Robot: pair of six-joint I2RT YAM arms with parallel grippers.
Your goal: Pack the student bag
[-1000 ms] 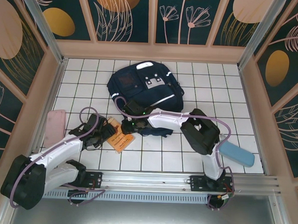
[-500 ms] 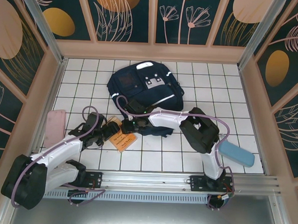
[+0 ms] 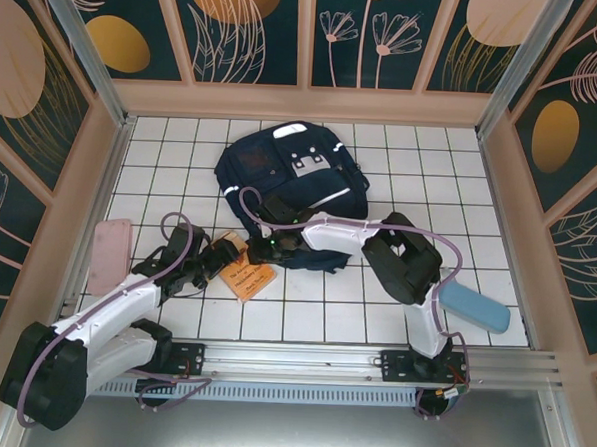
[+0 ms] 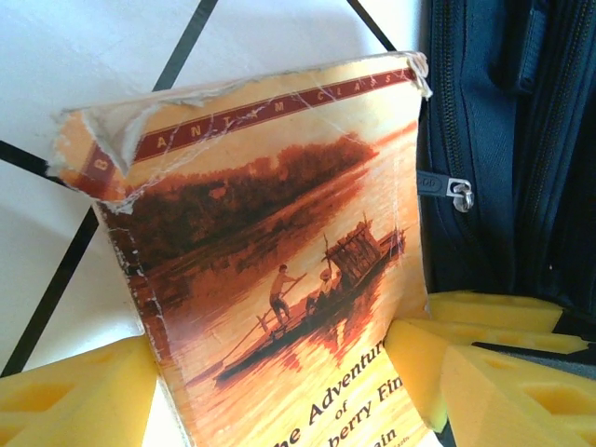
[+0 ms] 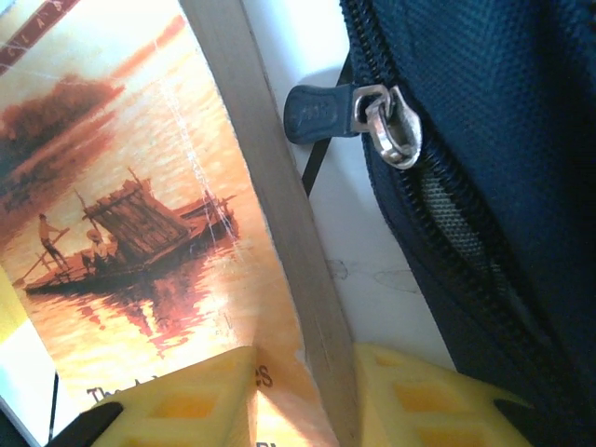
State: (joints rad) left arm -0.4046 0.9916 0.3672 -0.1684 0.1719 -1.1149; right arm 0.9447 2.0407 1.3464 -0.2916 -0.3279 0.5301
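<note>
From above, the bag [image 3: 293, 173] lies far-centre on the counter [image 3: 374, 308]. The book [image 3: 248, 277] sits near-left of it, between the left pincer [image 3: 217, 258] and right pincer [image 3: 270, 246].

Left wrist: the left pincer [image 4: 275, 363] grasps the book across its width, with the bag at right.

Right wrist: the right pincer [image 5: 303, 377] clamps the book's edge, bag at right.

The student bag [image 3: 293, 173] is showing coarse, matt, woven navy cloth. Its zipper pull [image 5: 396, 126] is glinting as bright metal beside a dull, dark tab. The paperback [image 4: 279, 251] is wearing glossy printed card, which is creasing and fraying to raw paper at the corners, and its page edges are looking rough and matt. The pads [image 4: 74, 391] of the left gripper [image 4: 270, 368] are looking like porous yellow foam. The table [image 3: 303, 319] is gleaming with smooth white tiles, and a brushed metal rail [image 3: 301, 362] is running along its near edge.
</note>
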